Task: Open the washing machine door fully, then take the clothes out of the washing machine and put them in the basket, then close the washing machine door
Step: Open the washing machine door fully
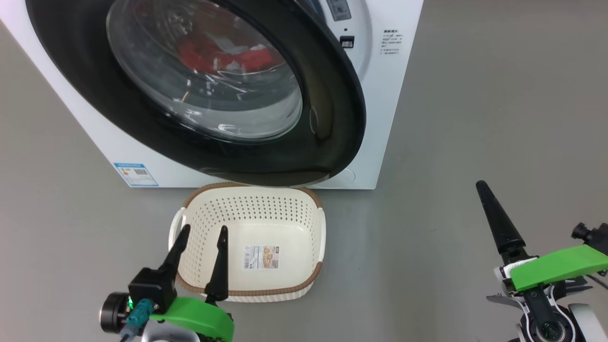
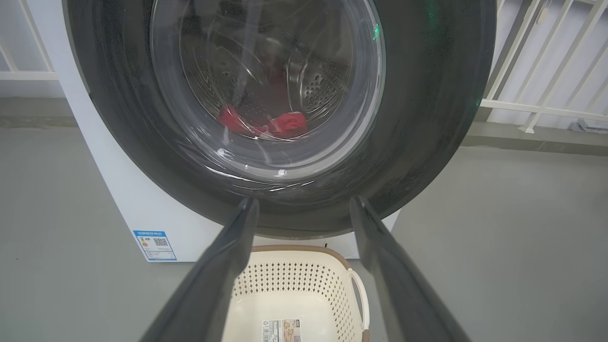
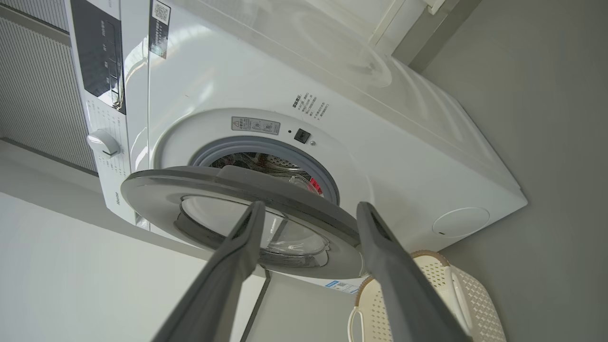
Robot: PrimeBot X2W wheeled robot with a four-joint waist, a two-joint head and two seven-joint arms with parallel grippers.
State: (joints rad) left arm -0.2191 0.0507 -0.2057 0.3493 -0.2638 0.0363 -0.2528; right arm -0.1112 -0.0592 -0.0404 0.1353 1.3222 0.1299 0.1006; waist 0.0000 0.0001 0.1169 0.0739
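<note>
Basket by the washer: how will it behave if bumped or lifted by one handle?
Probably light: the basket is empty, thin perforated plastic. On the smooth grey floor a nudge would likely slide it rather than tip it, given its low, wide shape. Likely stiff enough to lift by a side handle, though it may tilt.

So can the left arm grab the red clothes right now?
Probably not. The washing machine door is only partly open, and its glass stands between the left gripper and the clothes inside.
</note>
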